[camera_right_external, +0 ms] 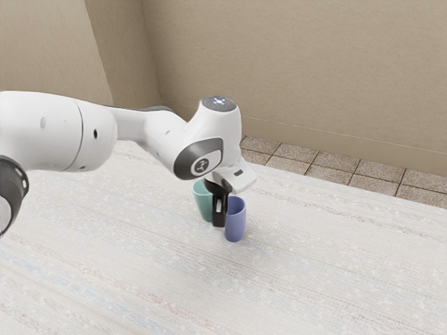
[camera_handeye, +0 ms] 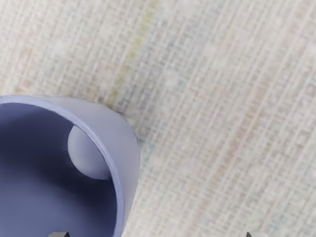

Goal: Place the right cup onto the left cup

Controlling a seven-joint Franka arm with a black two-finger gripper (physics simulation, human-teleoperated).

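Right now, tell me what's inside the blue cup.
Inside the blue cup I see bare inner wall and a paler round patch, apparently its floor. The rim covers the rest of that patch, so I can't tell what lies there.

The near cup (camera_right_external: pixel 235 222) is periwinkle blue, the other cup (camera_right_external: pixel 204 203) is soft teal green, and the pale tabletop (camera_right_external: pixel 140 258) has faint multicoloured streaks.
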